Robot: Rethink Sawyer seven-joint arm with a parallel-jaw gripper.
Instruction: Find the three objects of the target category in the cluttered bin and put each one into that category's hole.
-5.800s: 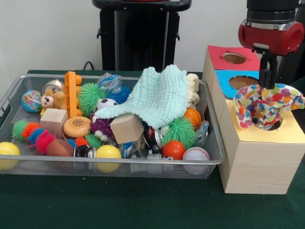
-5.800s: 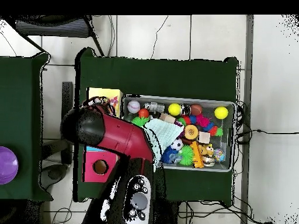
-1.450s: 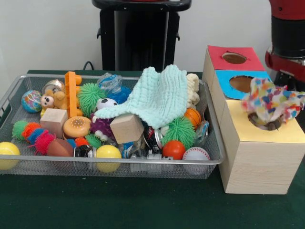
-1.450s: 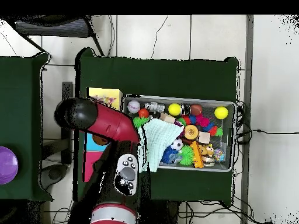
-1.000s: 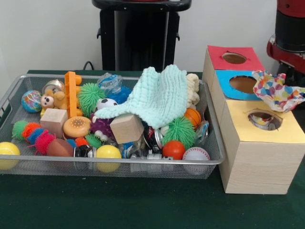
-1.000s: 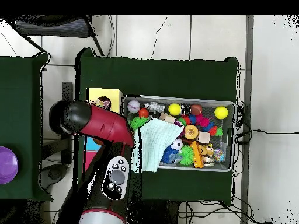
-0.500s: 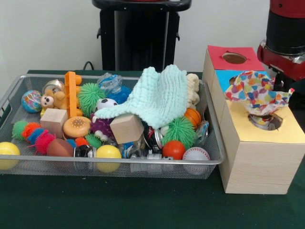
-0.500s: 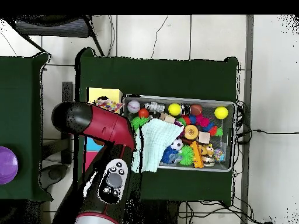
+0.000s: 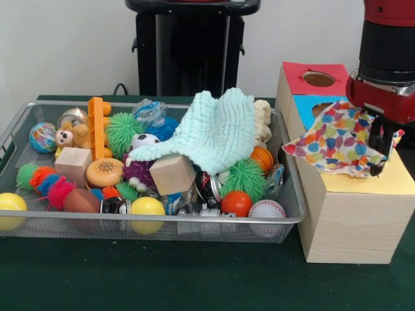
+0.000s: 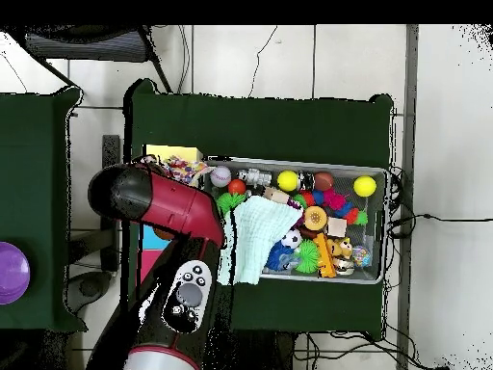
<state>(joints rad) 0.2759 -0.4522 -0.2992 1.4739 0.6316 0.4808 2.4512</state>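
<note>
A multicoloured spotted cloth (image 9: 334,139) lies spread over the yellow top of the wooden box (image 9: 353,207) and hides its hole. One corner hangs left toward the bin. My gripper (image 9: 381,154) stands at the cloth's right edge, low over the yellow top, shut on the fabric. Seen from overhead, the cloth (image 10: 181,171) shows past the red arm (image 10: 159,200), between the box and the bin. A mint knitted cloth (image 9: 217,133) lies draped over the toys in the wire bin (image 9: 162,220).
The box also has a red section with a hole (image 9: 318,78) and a blue section (image 9: 311,103), partly covered by the cloth. The bin holds several balls, spiky toys, two wooden cubes (image 9: 172,173) and an orange block (image 9: 98,126). A purple bowl (image 10: 12,273) sits on a side table.
The gripper has come back over the yellow top and lower, carrying the spotted cloth leftward. The cloth now spreads flat over the hole that was visible a second ago.
</note>
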